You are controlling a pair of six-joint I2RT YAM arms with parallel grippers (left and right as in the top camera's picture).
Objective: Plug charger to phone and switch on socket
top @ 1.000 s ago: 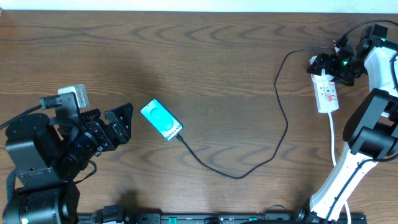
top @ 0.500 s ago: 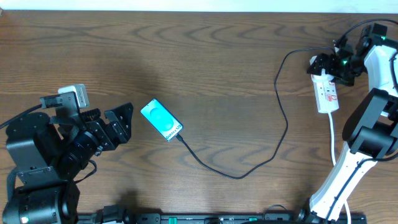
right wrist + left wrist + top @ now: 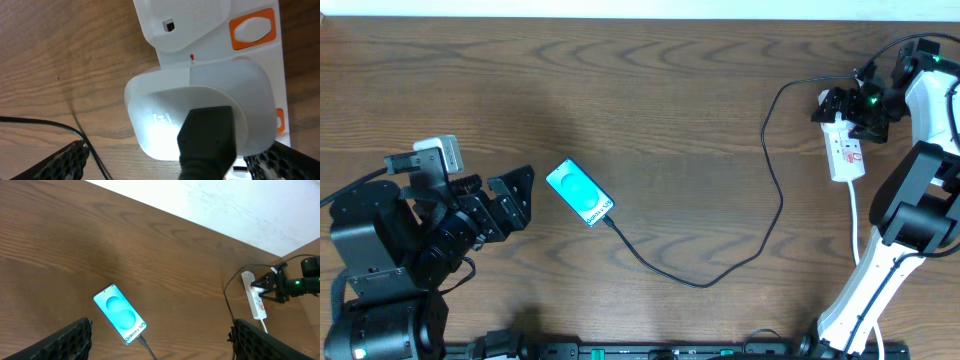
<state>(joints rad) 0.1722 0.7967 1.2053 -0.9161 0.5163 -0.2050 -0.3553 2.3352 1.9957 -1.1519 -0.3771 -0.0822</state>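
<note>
Left claw: my left gripper (image 3: 523, 197) sits at the left side of the table (image 3: 670, 120) with its jaws spread wide and nothing between them.
Left wrist view: its two fingers (image 3: 70, 341) fill the bottom corners, with bare wood and the phone between and beyond them.
Phone: the phone (image 3: 580, 193) lies flat and slanted on the wood, screen up and lit turquoise. It is just beyond my left fingertips and apart from them.
Charger: the charger (image 3: 780, 195) meets the phone's lower end. From there it loops across the middle of the table and climbs to the far right corner.
Socket: the socket (image 3: 847, 155) lies at the right edge, well apart from the phone. Its white lead runs down beside my right arm.
Right claw: my right gripper (image 3: 837, 108) hovers over the socket's far end with its jaws wide apart, holding nothing that I can see.
Right wrist view: a white adapter (image 3: 195, 105) is seated in the strip, and a black lead comes out of it. An orange switch (image 3: 252, 29) shows beside it. I cannot tell whether it is on or off.
</note>
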